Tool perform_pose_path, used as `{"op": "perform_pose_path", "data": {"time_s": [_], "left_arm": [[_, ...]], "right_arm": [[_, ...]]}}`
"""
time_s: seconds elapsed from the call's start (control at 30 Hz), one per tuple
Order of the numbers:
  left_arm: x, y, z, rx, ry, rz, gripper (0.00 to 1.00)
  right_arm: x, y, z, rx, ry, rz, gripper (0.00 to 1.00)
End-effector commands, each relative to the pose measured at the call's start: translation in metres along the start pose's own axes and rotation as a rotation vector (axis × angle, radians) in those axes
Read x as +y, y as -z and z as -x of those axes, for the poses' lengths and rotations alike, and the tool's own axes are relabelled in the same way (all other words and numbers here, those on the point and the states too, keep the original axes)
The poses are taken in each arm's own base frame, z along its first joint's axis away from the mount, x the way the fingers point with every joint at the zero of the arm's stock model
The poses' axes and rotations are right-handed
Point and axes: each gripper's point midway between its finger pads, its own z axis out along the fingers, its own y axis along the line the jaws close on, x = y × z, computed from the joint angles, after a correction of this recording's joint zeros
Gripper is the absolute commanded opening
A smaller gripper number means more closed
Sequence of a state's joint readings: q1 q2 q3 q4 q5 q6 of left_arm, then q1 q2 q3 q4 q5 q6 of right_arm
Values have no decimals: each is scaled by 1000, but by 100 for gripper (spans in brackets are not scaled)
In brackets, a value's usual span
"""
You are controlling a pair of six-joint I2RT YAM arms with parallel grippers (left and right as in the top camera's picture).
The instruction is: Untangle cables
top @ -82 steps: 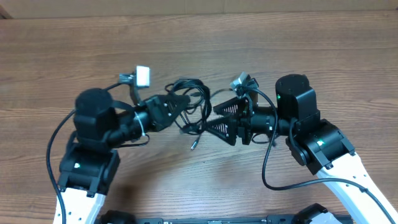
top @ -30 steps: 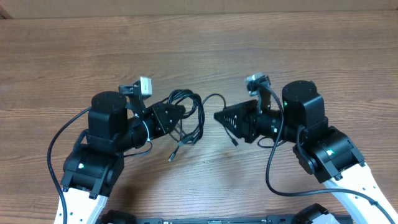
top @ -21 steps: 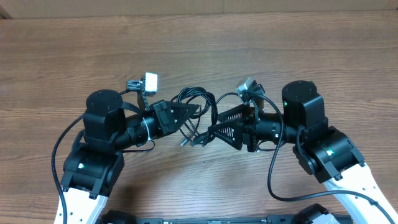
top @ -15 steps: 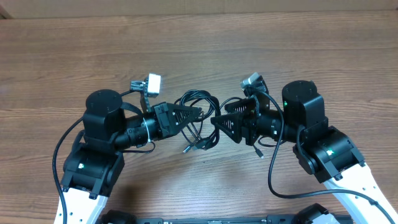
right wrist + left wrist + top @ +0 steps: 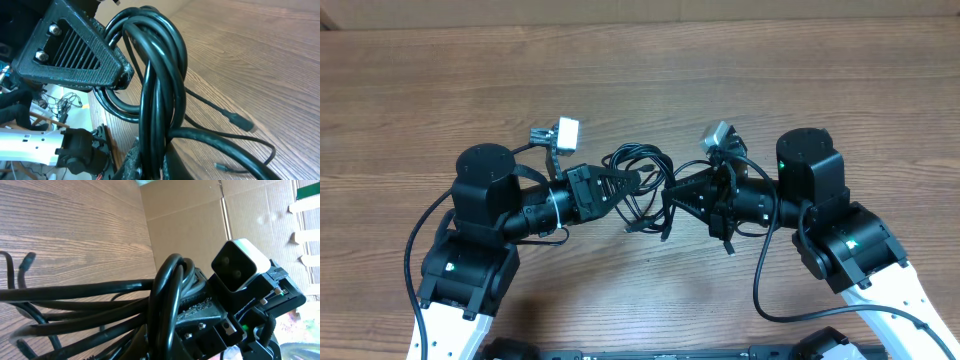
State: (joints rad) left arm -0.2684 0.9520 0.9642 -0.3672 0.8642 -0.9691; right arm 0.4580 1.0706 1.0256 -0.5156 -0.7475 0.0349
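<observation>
2 black two-finger grippers meet nose to nose over the brown wood-grain table (image 5: 640, 70), w/ 1 knotted bundle of thin black flexible cables (image 5: 640, 165) strung btwn them, about mid-table in the overhead view. The left gripper (image 5: 633, 179) is clenched, its fingers drawn to a point that sits inside the bundle's loops. The right wrist view shows 1 of its ribbed fingers (image 5: 75, 52) w/ cable loops coming off the tip, so it is grasping the cables. The right gripper (image 5: 670, 197) is likewise clamped on the cables: in its own wrist view several glossy strands run down together into the narrow gap btwn its 2 dark fingers (image 5: 132, 160) at the bottom edge. The exact no. of separate cables can't be told, as the strands overlap too much. In the overhead view 2 thin loose ends drop from the bundle toward the table. The right wrist view shows 1 small plug end (image 5: 241, 122) & a second plug end (image 5: 220, 166), both on thin cords hanging above the wood. The left wrist view shows 1 plug end (image 5: 27, 260) at far left, 1 upright loop wrapped round several strands running across, & behind it 1 white boxy wrist camera (image 5: 239, 267) on the right arm, against a brown cardboard wall (image 5: 185, 210).
</observation>
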Motion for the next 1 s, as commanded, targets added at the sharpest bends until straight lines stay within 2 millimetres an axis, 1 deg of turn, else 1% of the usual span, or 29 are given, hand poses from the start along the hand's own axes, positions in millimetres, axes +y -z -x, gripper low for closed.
{"op": "perform_pose_path", "data": {"time_s": [0.0, 0.03, 0.07, 0.2, 0.27, 0.43, 0.6, 0.7, 0.77, 0.83, 0.9, 0.97], "left_arm": [[-9, 3, -2, 12, -45, -19, 4], [-6, 2, -4, 20, -33, -7, 4], [-3, 2, -7, 30, -27, 4, 4], [-3, -3, -18, 63, -22, 11, 4], [-2, -6, -19, 57, -28, 25, 4], [-4, -11, -25, 67, -40, 31, 4], [-8, -15, -35, 99, -49, 21, 4], [-13, -19, -43, 124, -63, 4, 4], [-17, -20, -45, 132, -75, -8, 4], [-20, -22, -48, 142, -87, -18, 4], [-20, -22, -49, 142, -96, -20, 4], [-19, -22, -46, 129, -114, -14, 4]], "right_arm": [[-7, 4, 12, -47, -48, -63, 4], [-16, 5, 18, -75, -89, -118, 4], [-20, 6, 24, -101, -105, -138, 4], [-28, 11, 46, -200, -146, -189, 4], [-27, 12, 50, -218, -150, -182, 4], [-28, 12, 52, -226, -146, -188, 4], [-55, 21, 54, -271, -200, -343, 4], [-76, 31, 53, -313, -283, -467, 4], [-84, 36, 53, -327, -295, -518, 4], [-93, 40, 50, -337, -329, -571, 4], [-96, 41, 43, -316, -342, -589, 4], [-99, 40, 27, -259, -366, -615, 4]]}}
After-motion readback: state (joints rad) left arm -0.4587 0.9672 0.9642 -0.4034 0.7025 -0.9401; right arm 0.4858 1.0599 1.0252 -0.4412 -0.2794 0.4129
